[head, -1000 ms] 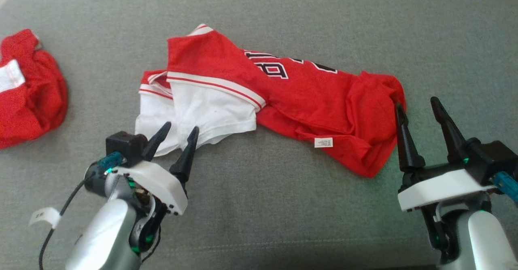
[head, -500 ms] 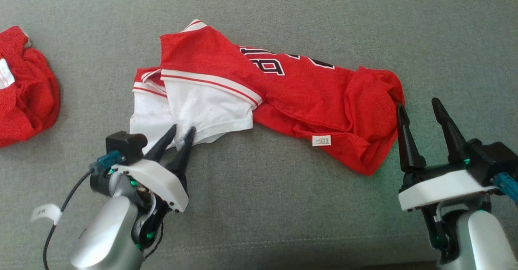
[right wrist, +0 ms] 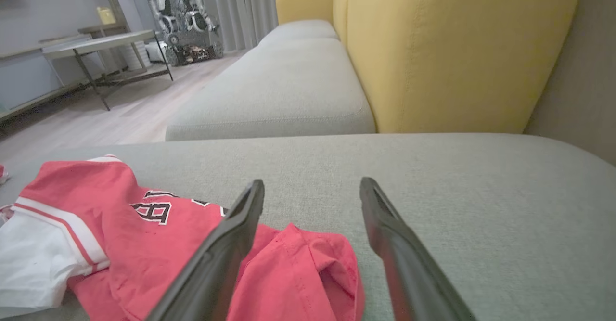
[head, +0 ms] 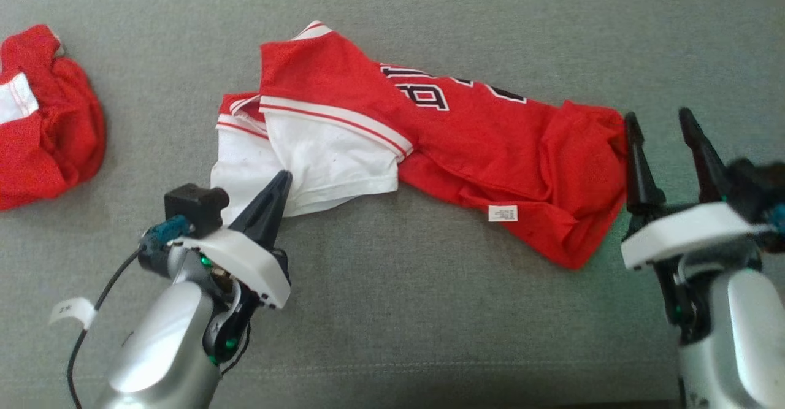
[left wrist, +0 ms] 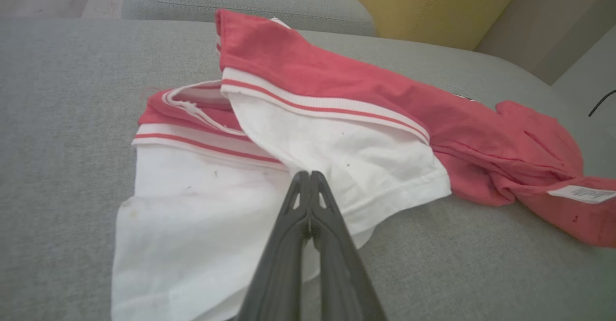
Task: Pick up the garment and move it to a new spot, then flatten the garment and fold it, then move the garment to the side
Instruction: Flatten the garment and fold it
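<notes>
The garment [head: 466, 139], a red jersey with black and white lettering and white sleeves, lies crumpled across the grey sofa seat [head: 392, 311]. My left gripper [head: 283, 177] is shut, its tips pressed together on the front edge of the white sleeve [left wrist: 202, 224]; the left wrist view shows the gripper [left wrist: 309, 174] with the closed fingers [left wrist: 288, 244] lying on that white cloth. My right gripper [head: 656, 114] stands open at the garment's right end, with its left finger against the red hem. The right wrist view shows this gripper [right wrist: 313, 186] just past the bunched red hem [right wrist: 298, 273].
A second red and white garment [head: 43, 121] lies bunched at the seat's far left. Behind the seat are a yellow backrest [right wrist: 457, 46] and another grey cushion [right wrist: 279, 90]. A white label [head: 503, 213] sticks out of the jersey's front edge.
My left gripper has gone from open around the white sleeve's edge to shut on it. My right gripper has moved farther along the garment's right end. The head camera has shifted slightly.
</notes>
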Motion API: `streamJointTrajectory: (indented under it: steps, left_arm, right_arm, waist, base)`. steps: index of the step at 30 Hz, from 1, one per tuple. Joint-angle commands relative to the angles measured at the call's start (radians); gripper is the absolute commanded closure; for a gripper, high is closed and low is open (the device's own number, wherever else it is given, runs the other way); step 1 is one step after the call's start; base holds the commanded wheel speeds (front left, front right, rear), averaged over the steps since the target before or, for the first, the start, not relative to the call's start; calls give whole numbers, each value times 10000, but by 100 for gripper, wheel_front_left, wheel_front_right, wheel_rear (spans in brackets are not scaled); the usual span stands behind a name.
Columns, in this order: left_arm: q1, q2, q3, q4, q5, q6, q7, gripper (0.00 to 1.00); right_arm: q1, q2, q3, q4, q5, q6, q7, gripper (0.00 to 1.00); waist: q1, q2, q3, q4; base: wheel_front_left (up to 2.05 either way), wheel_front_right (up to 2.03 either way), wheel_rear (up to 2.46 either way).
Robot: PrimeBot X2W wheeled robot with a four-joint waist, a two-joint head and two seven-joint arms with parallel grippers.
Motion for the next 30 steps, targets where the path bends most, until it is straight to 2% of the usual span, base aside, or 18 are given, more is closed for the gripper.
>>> streamJointTrajectory:
  steps: [1, 8, 18, 19, 20, 22, 30]
  left_arm:
    - [-582, 242, 290, -354, 125, 31, -126, 100]
    - [-991, 114, 94, -329, 238, -11, -333, 100]
    - [-1327, 36, 36, 43, 189, -73, -731, 100]
    - [-1334, 37, 38, 80, 180, -74, -757, 100]
    - [-1343, 38, 42, 114, 171, -75, -780, 100]
    - [-1358, 48, 53, 174, 157, -75, -825, 100]
    - [-1264, 296, 263, -28, 243, 120, -1109, 100]
  right_arm:
    - [-646, -210, 323, -28, 110, -7, 280, 0]
    - [-1785, -1014, 1099, 1593, 636, -7, 2146, 0]
    - [-2492, -1713, 1933, 2486, 1267, -7, 3188, 0]
    - [-2478, -1735, 1970, 2462, 1329, -7, 3253, 23]
    - [-2457, -1753, 1998, 2418, 1375, -7, 3297, 56]
    - [-2396, -1755, 2048, 2266, 1480, -7, 3315, 100]
    - [-2041, -1652, 1880, 1332, 1688, -7, 2651, 100]
  waist:
    - [0, 0, 150, 135]
    - [0, 0, 643, 540]
    - [0, 0, 938, 736]
    - [0, 0, 935, 733]
    - [0, 0, 932, 727]
    - [0, 0, 919, 709]
    - [0, 0, 617, 553]
  base:
    - [0, 0, 0]
    - [0, 0, 0]
    - [0, 0, 0]
    - [0, 0, 0]
    - [0, 0, 0]
    - [0, 0, 0]
    - [0, 0, 0]
